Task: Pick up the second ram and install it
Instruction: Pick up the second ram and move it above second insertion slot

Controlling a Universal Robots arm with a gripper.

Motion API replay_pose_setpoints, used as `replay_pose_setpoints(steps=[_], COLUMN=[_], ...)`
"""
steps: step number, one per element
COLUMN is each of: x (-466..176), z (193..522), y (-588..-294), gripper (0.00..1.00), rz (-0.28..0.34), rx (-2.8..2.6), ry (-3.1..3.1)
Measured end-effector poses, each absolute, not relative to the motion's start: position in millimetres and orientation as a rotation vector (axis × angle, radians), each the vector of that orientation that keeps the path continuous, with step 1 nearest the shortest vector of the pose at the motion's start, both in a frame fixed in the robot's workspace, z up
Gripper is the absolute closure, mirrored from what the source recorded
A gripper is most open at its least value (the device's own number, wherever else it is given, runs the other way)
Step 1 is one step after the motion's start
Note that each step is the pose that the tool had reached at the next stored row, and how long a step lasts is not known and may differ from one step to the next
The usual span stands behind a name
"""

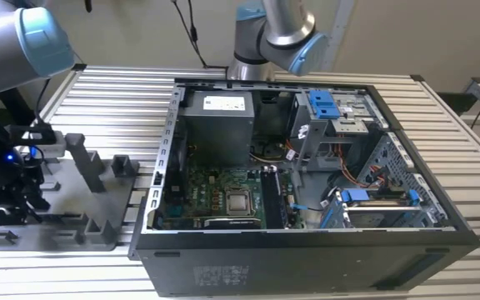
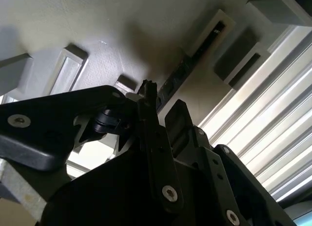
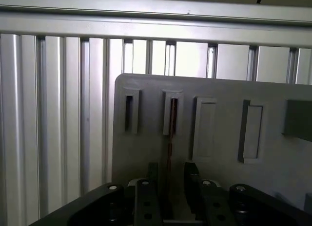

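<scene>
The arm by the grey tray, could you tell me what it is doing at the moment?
The gripper hangs low over the grey tray beside the open computer case. Its open fingers straddle the second ram, which stands on edge in a tray slot, not yet gripped.
</scene>
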State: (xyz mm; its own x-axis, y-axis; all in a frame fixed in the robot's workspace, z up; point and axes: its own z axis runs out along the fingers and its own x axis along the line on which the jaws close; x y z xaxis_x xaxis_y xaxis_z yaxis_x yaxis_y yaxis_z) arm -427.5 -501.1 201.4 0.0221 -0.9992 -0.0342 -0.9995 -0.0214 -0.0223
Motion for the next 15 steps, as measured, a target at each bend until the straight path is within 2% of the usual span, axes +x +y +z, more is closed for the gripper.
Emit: replay_pose_setpoints(steps=[15], x=[-427.4], z=[200.2], y=[-501.2], gripper=[0.66], rz=[0.014], rx=[-2.217], ry=[2.169])
